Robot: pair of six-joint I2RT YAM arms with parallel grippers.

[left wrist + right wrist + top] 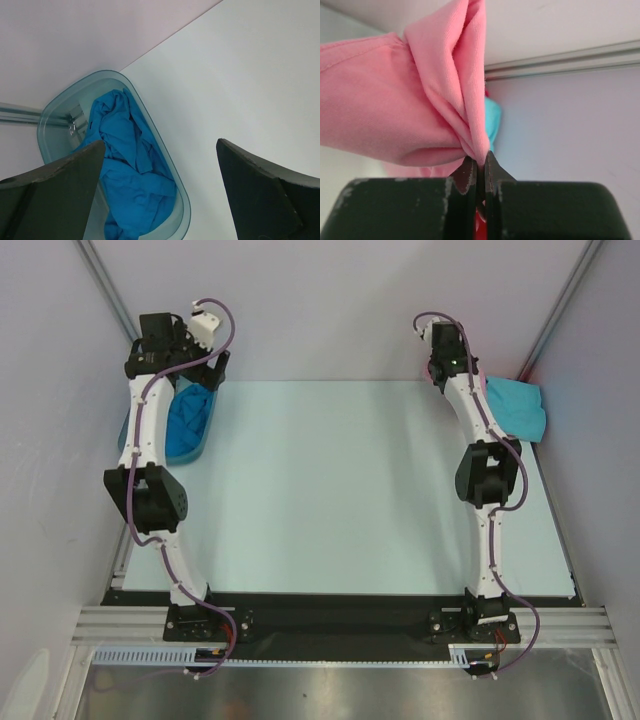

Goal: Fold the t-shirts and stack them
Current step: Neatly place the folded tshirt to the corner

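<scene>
My left gripper [200,375] [160,142] is open and empty, hovering over a translucent tub [196,452] [52,112] at the far left. A bright blue t-shirt [190,415] [130,165] lies crumpled in the tub. My right gripper [452,368] [480,157] is shut on a bunched fold of the light pink t-shirt [395,100] at the far right. A turquoise t-shirt [515,405] [492,120] lies to the right of it. A strip of red cloth [480,220] shows low between the fingers. The pink shirt is hidden under the arm in the top view.
The pale table top [340,480] runs between the two arms. Walls close in the back and both sides, with a metal rail [570,57] along the wall near the right gripper. The tub sits against the left wall.
</scene>
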